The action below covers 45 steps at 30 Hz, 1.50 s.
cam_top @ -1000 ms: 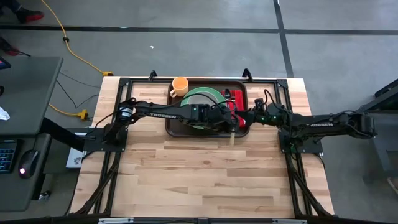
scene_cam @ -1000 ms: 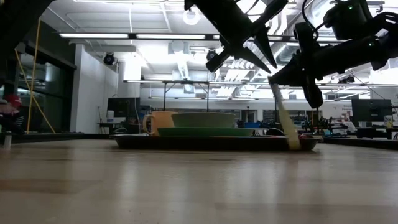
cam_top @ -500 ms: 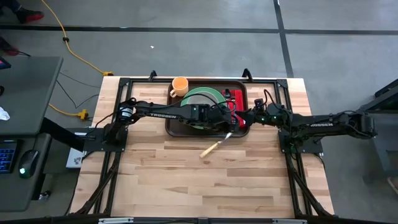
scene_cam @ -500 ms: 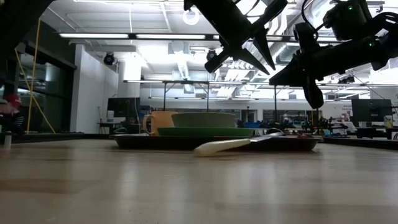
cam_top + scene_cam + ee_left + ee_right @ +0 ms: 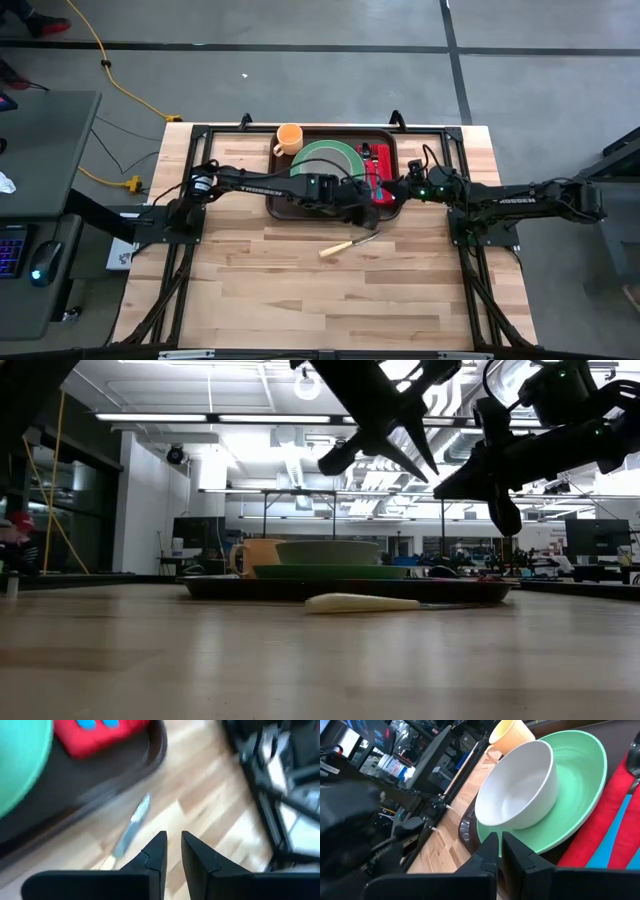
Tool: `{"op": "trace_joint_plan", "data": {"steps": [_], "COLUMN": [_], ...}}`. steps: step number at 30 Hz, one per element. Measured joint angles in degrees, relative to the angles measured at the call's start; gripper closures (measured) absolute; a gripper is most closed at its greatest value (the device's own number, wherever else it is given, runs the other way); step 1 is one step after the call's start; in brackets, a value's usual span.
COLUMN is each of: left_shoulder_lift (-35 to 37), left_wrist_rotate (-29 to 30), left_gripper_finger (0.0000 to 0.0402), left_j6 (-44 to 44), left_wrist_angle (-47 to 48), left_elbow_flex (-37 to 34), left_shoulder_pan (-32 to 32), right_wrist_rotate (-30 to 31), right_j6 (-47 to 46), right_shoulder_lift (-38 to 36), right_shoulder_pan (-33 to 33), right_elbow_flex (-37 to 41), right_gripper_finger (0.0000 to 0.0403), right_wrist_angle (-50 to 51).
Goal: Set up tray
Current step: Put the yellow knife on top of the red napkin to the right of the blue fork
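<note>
Tray [image 5: 281, 205] mostly set: plate, bowl, mug, napkin. Knife [image 5: 347, 243] lies on surface. Left pincer [image 5: 372, 218] slightly spread, empty; right pincer [image 5: 388, 196] pressed together, empty.

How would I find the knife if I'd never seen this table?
Find the brown tray at the table's far side, holding a green plate. The knife lies flat on the bare wood just in front of the tray. It is the only thing off the tray, with a cream handle and grey blade.

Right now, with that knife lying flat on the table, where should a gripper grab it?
Probably the knife's pale handle, from straight above, fingers across its width. It lies flat on the wood just outside the tray, and the handle looks thicker than the thin blade.
</note>
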State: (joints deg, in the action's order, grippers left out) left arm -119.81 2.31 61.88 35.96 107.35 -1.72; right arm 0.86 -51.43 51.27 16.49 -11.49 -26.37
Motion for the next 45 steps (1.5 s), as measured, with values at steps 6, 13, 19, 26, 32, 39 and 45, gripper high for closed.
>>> {"op": "trace_joint_plan", "data": {"steps": [6, 13, 19, 26, 32, 39, 45], "left_shoulder_lift": [0.1, 0.1, 0.1, 0.1, 0.1, 0.1, 0.0], "left_wrist_rotate": [-2.7, -3.4, -3.4, -3.3, -3.4, -5.6, -5.9], "left_gripper_finger": [0.0316, 0.0316, 0.0316, 0.0316, 0.0316, 0.0308, 0.0229], "left_j6": [-5.7, -12.8, -15.3, -15.2, -15.2, -15.4, -15.6], "left_wrist_angle": [7.2, 10.3, 12.1, 12.0, 12.0, 11.8, 11.7], "left_elbow_flex": [0.0, 0.0, 0.0, 0.0, 0.0, 0.0, 0.0], "left_shoulder_pan": [-3.8, -8.0, -9.7, -9.6, -9.5, -9.5, -9.5], "right_wrist_rotate": [-2.4, -4.5, -4.9, -4.9, -4.8, -4.7, -4.7], "right_j6": [0.0, -0.1, -0.1, 0.0, 0.4, 0.5, 0.5], "right_shoulder_lift": [0.0, 0.0, 0.0, 0.0, 0.0, 0.0, 0.0], "right_shoulder_pan": [0.0, 0.0, 0.0, 0.0, 0.0, 0.0, 0.0], "right_elbow_flex": [0.0, 0.0, 0.0, 0.0, 0.0, 0.0, 0.0], "right_gripper_finger": [0.0403, 0.0403, 0.0403, 0.0403, 0.0403, 0.0403, 0.0403], "right_wrist_angle": [0.0, 0.5, 1.4, 3.0, 3.3, 3.3, 3.4]}}
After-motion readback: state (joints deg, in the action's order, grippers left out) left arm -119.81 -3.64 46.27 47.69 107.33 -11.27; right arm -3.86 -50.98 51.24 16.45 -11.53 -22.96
